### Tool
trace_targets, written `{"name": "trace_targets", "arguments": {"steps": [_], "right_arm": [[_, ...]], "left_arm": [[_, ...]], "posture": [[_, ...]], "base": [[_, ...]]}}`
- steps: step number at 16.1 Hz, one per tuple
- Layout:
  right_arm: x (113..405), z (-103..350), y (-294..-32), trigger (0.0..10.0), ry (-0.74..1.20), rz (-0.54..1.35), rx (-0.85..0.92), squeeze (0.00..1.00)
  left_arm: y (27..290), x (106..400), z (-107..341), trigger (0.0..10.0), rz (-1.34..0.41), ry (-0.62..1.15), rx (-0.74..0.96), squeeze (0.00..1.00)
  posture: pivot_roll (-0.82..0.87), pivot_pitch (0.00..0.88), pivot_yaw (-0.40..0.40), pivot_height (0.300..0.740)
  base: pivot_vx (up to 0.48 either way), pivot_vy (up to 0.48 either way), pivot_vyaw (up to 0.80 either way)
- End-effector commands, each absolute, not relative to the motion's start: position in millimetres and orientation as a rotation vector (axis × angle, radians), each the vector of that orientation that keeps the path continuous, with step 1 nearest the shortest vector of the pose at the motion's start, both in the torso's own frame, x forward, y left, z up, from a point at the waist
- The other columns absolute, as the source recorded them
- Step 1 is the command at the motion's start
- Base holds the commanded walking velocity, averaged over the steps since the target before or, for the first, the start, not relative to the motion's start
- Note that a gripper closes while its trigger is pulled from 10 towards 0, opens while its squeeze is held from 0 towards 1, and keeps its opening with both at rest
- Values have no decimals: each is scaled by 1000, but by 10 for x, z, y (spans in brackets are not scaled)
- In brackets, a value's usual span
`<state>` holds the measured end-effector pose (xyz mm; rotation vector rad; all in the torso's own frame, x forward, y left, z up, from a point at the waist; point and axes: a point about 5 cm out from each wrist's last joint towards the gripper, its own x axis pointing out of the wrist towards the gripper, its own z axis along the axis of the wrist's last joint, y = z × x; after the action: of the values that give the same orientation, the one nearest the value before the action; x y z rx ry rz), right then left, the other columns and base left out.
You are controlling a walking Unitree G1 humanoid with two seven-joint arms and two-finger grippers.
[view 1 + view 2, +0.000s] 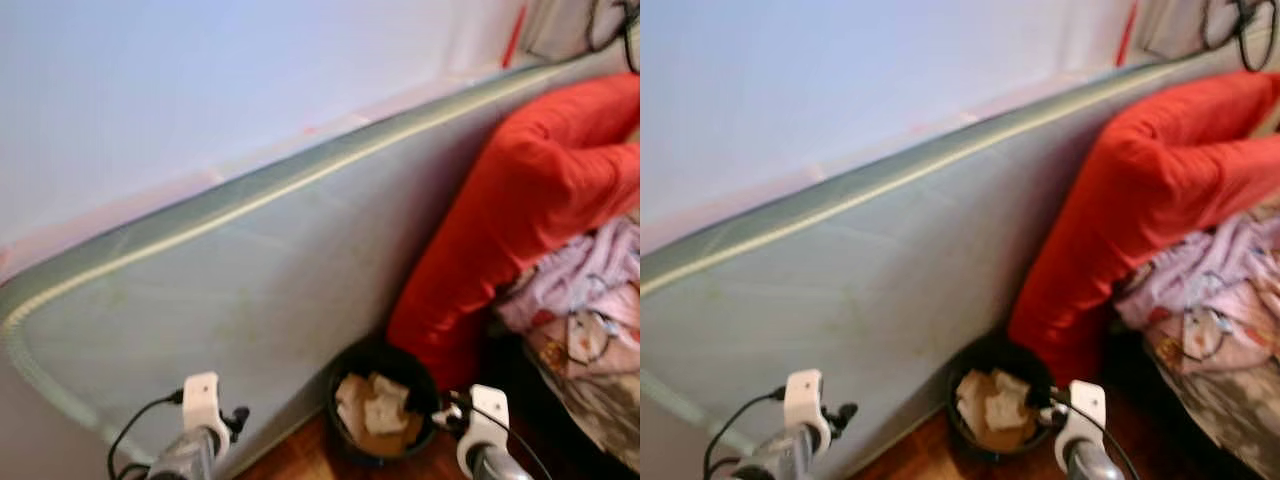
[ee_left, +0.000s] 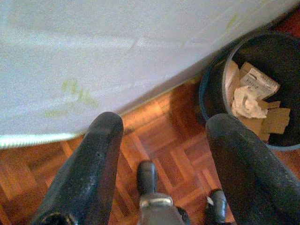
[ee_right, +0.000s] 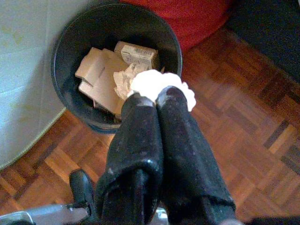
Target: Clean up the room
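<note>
- One black bin (image 3: 70, 75) stood on the wood floor (image 3: 243, 117), close against the grey mattress (image 1: 260, 290) that leaned on its long edge against the wall (image 1: 200, 90).
- Inside the bin lay several pieces of flattened cardboard (image 3: 101, 79), one small printed box (image 3: 137, 55) and one crumpled paper (image 3: 123, 80).
- One red cloth (image 1: 520, 200) hung down just beside the bin on the side away from the mattress, with pale patterned bedding (image 1: 590, 290) beyond it.
- The right gripper (image 3: 157, 101) held its two fingers pinched narrow on one white paper wad (image 3: 161, 83), which sat over the bin's near rim, partly above the floor.
- The left gripper (image 2: 164, 136) had its two fingers spread wide with nothing between them, over the floor beside the bin and near the mattress's lower edge.
- Open floor lay on the near side of the bin; the mattress and red cloth closed in its other sides.
</note>
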<state>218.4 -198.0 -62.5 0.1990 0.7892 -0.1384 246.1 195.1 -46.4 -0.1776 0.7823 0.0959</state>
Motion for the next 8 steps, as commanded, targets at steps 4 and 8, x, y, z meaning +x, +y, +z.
{"name": "trace_targets", "arguments": {"steps": [4,8], "right_arm": [[2156,-636,-2017,10000,798,-141,196,0],[2154,-636,-2015,10000,800,-123,180,0]], "left_arm": [[1913,2448,-479,10000,77,795,-175,0],[1912,2442,-484,10000,75,796,-175,0]], "posture": [[5,0,7,740],[5,0,7,740]], "base": [[314,0,0],[315,0,0]]}}
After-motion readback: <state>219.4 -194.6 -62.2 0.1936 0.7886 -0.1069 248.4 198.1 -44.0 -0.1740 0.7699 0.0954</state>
